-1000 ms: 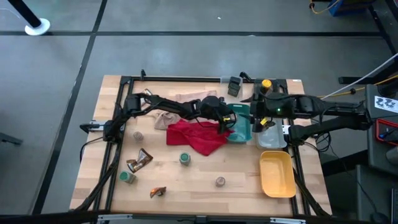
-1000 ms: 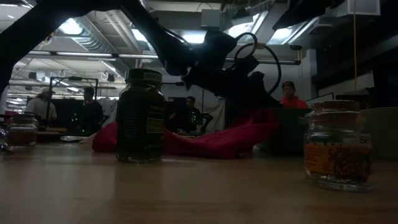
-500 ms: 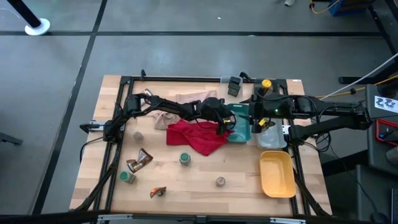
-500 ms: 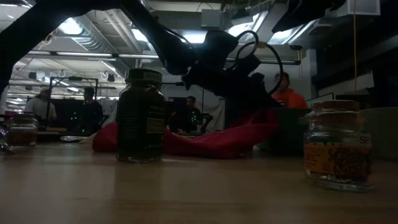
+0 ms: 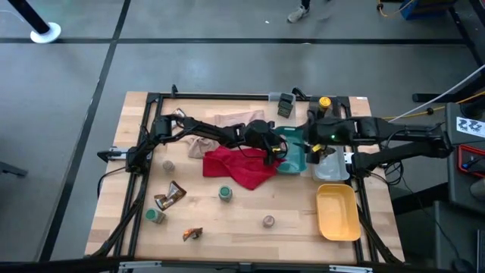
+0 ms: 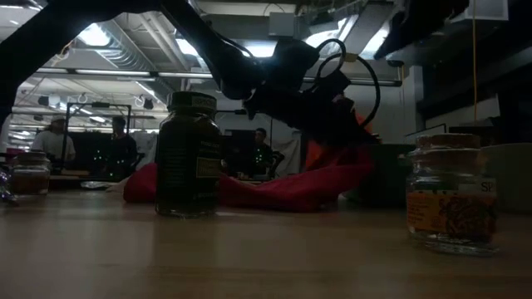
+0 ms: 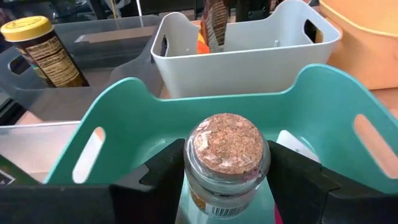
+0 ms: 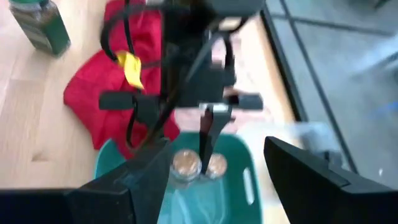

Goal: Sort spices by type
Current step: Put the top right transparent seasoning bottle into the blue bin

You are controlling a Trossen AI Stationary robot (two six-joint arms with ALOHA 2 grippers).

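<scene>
My left gripper [image 5: 275, 152] is shut on a small glass jar with a cork-coloured lid [image 7: 227, 140], held at the teal tray's [image 7: 323, 93] rim. In the right wrist view two such lids [image 8: 185, 163] show side by side in the teal tray [image 8: 239, 186] under the left gripper. My right gripper [image 5: 309, 150] hovers open over that tray's right side, touching nothing. More jars [image 5: 225, 194] [image 5: 157, 216] [image 5: 268, 221] [image 5: 167, 164] stand on their bases on the wood. Two sachets [image 5: 170, 196] [image 5: 192, 233] lie flat there. The yellow-capped bottle [image 5: 324, 101] stands at the far edge. My left gripper pinches the jar just under its lid, at the glass neck [image 7: 224, 177], one dark finger [image 7: 163, 171] on each side. The jar stands upright in the hold. Its base is hidden by the gripper, so I cannot tell whether it rests on anything.
A red cloth [image 5: 239, 167] lies crumpled left of the teal tray and a beige cloth [image 5: 220, 125] lies beyond it. A white bin with sachets [image 7: 249, 43] and a yellow tray [image 5: 337, 211] sit right of the teal tray. People stand behind the table.
The left arm has stayed almost still while the right gripper has dipped and turned a little, and the left gripper has kept its hold on the jar at the teal tray. A person in orange behind the table has walked a little to the left in the low view.
</scene>
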